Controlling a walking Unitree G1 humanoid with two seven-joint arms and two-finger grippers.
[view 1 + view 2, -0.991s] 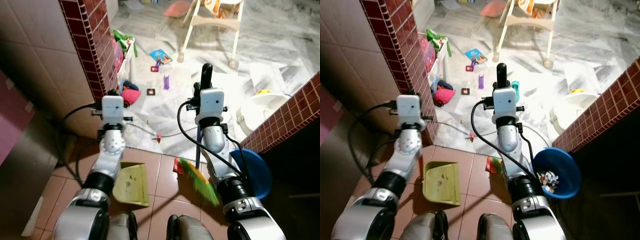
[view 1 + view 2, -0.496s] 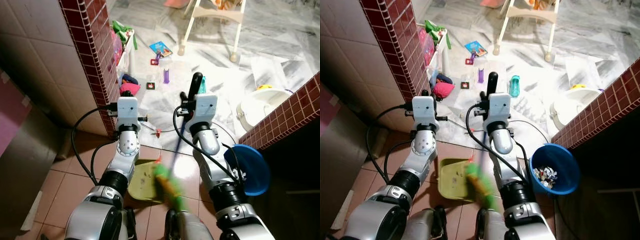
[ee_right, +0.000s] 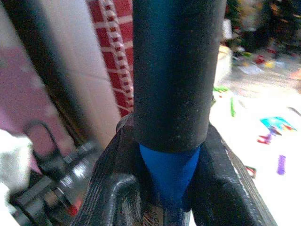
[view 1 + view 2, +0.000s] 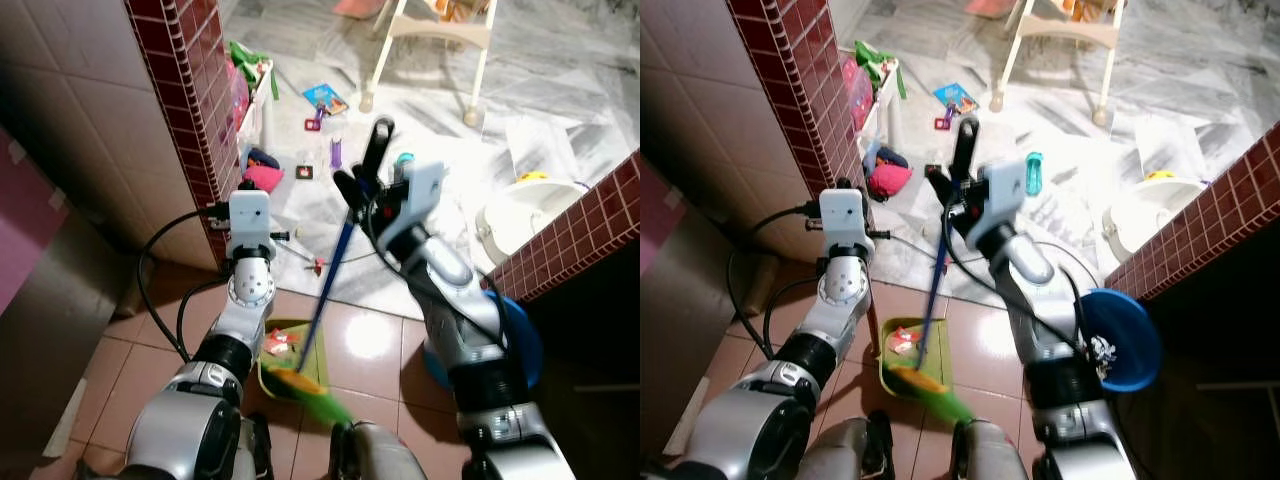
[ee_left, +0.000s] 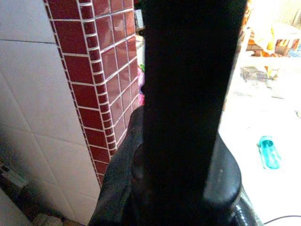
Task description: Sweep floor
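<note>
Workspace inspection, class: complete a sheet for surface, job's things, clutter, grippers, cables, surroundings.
Surface: brown floor tiles near, pale marble floor beyond.
Job's things: broom slanted, bristles at green dustpan holding red scraps; blue bin with litter.
Clutter: toys and a turquoise bottle on the marble.
Grippers: right gripper shut on broom handle; left gripper on a black handle.
Cables: black cables on arms.
Surroundings: red-tiled pillar, high chair.

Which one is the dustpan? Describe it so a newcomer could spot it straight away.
Start at the red-brick tiled pillar on the robot's left, then drop to the brown floor tiles at its foot, just in front of the robot's feet. The dustpan lies there, yellow-green and flat, with red scraps in it and the broom's green bristles at its near edge.
</note>
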